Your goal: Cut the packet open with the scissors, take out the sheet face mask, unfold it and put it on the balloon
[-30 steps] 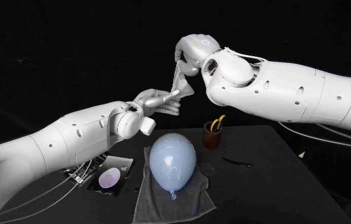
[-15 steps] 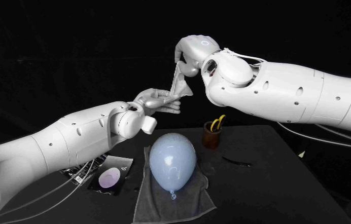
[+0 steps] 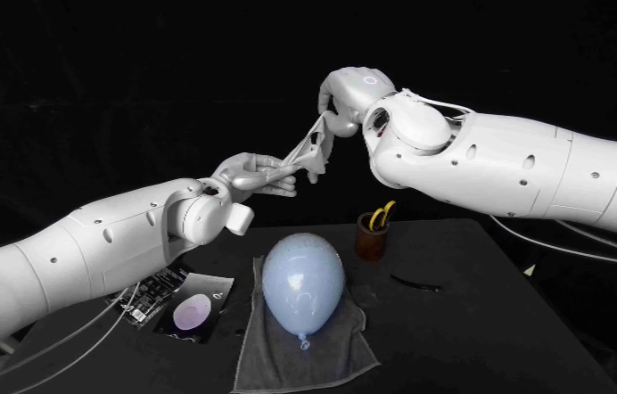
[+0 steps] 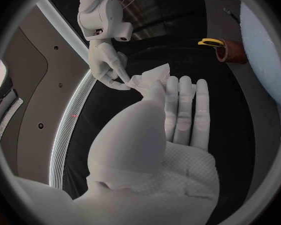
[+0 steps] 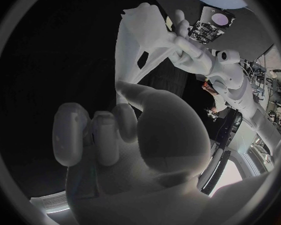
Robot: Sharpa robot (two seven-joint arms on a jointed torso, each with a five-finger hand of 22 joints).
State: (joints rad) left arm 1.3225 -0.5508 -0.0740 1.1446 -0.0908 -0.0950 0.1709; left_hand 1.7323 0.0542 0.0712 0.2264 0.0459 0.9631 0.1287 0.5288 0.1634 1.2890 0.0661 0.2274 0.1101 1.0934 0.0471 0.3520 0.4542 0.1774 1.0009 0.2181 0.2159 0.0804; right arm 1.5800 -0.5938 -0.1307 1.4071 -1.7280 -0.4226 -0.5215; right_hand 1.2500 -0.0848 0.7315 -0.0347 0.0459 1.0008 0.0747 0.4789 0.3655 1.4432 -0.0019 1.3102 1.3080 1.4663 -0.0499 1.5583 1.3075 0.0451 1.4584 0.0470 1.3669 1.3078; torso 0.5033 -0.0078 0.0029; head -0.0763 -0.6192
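Sheet mask (image 3: 308, 149), limp, thin, likely slippery, stretches between my left hand (image 3: 253, 176) and right hand (image 3: 340, 109), each pinching an edge; edges suit gripping.

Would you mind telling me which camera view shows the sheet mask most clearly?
The right wrist view: the sheet mask spans large between the right hand and the left hand. The head view shows it small, stretched between both hands; the left wrist view shows a bunched end pinched in fingertips.
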